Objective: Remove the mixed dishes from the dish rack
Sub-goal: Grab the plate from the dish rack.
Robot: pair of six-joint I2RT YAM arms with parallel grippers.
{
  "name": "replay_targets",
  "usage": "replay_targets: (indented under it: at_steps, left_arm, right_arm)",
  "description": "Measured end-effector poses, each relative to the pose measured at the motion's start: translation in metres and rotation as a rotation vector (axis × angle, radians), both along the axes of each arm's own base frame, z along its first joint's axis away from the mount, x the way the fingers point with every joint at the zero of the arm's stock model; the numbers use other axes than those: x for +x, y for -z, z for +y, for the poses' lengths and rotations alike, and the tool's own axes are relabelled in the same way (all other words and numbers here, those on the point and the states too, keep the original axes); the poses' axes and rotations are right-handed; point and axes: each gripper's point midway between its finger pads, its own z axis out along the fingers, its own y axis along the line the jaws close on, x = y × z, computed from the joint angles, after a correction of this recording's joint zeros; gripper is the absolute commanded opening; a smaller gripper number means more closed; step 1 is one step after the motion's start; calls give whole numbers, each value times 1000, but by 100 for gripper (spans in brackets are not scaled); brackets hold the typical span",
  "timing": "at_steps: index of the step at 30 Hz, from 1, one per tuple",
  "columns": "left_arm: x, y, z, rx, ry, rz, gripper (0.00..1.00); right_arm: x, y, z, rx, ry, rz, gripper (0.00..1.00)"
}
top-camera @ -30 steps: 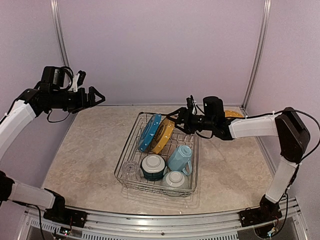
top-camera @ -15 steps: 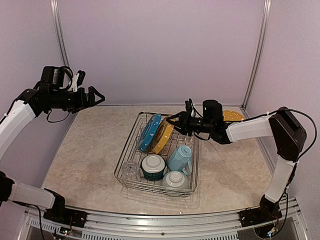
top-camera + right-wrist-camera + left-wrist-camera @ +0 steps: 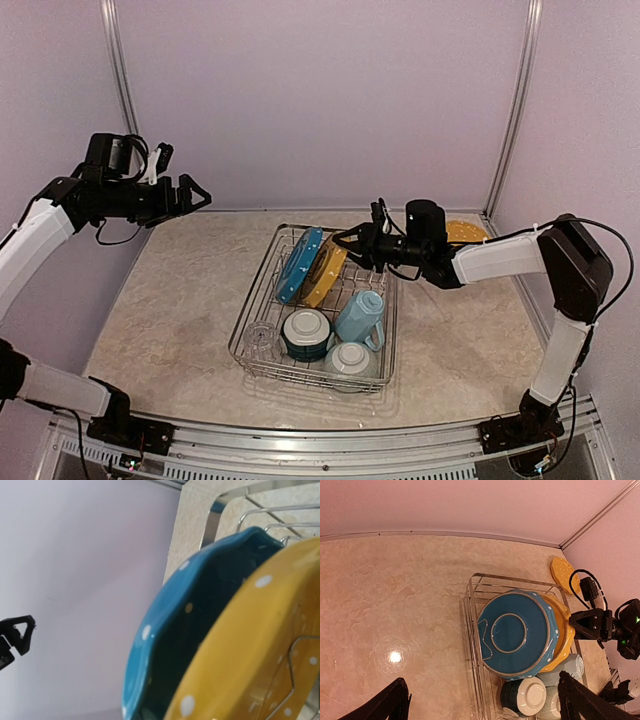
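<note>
Left pincer (image 3: 190, 193) jaws wide apart, empty, up in the air; rack (image 3: 262, 290) on counter (image 3: 180, 300) below, to its right. Blue plate (image 3: 298, 265) and yellow plate (image 3: 327, 272) on edge in rack. Right pincer (image 3: 345, 243) at yellow plate's rim; clamped or not, can't tell.

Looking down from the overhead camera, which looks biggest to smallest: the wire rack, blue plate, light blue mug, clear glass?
1. the dish rack, by far
2. the blue plate, though seen tilted
3. the light blue mug
4. the clear glass, slightly smaller than the mug
</note>
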Motion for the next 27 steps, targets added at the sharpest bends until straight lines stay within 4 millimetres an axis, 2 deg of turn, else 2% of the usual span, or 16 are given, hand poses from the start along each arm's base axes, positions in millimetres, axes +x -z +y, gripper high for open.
replay_targets:
  at_steps: [5,7,9,27]
  left_arm:
    - [1,1,0,0,-1,2,99]
    - [1,1,0,0,-1,3,99]
    - [1,1,1,0,-2,2,99]
    - [0,0,0,-4,4,3,99]
  right_arm:
    - [1,4,0,-2,6,24,20]
    - [1,6,0,-6,7,27,13]
    - [2,5,0,0,9,36,1]
    - [-5,-9,4,138,-1,139,0]
